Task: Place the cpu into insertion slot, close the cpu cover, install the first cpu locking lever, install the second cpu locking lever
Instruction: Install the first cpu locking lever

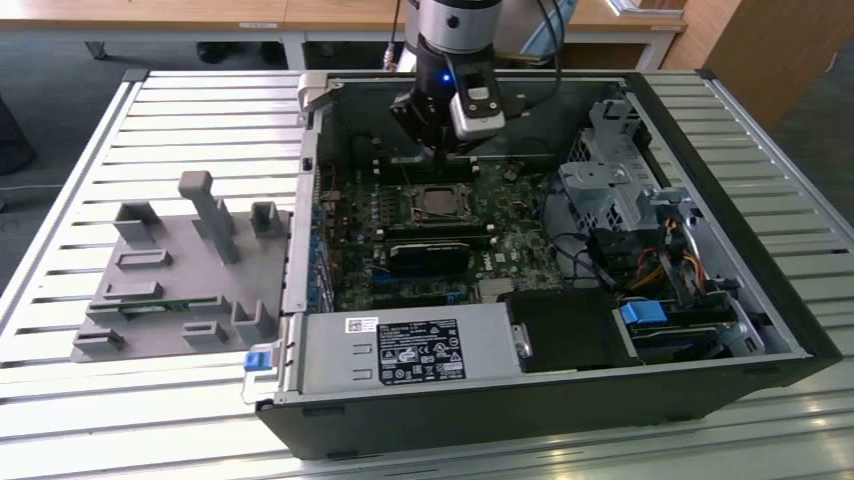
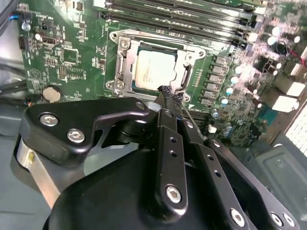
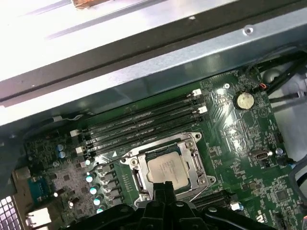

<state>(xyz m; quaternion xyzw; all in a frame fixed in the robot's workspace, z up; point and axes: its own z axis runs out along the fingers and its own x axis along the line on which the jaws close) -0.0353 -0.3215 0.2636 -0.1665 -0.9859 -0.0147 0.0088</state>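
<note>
1. The arm hangs over the open computer case (image 1: pixel 561 400), and the gripper (image 1: pixel 447 160) is down near the case's far wall, right above the motherboard (image 1: pixel 514 255).
2. In the second wrist view the gripper (image 2: pixel 168 93) has its fingers drawn together with no gap showing at the tips. They pinch nothing.
3. The tips hover above the insertion slot (image 2: pixel 158 46), between the memory slots (image 2: pixel 177 12) on both sides.
4. The cpu (image 2: pixel 154 72) is in. It lies flat in the slot, silver top up, around the middle of the board.
5. The cpu cover (image 2: pixel 122 62) lies down around the chip, which shows through its window.
6. A thin metal rod (image 2: pixel 194 125) slants out from the socket beside the fingers.
7. In the first wrist view it is the same story: cpu (image 3: pixel 168 167) seated, cover (image 3: pixel 196 163) framing it, gripper (image 3: pixel 165 187) above it.
8. A coin battery (image 3: pixel 244 99) shines near one board corner.
9. A grey fixture (image 1: pixel 174 270) rests on the slatted table (image 1: pixel 80 200), towards the exterior view's left edge.
</note>
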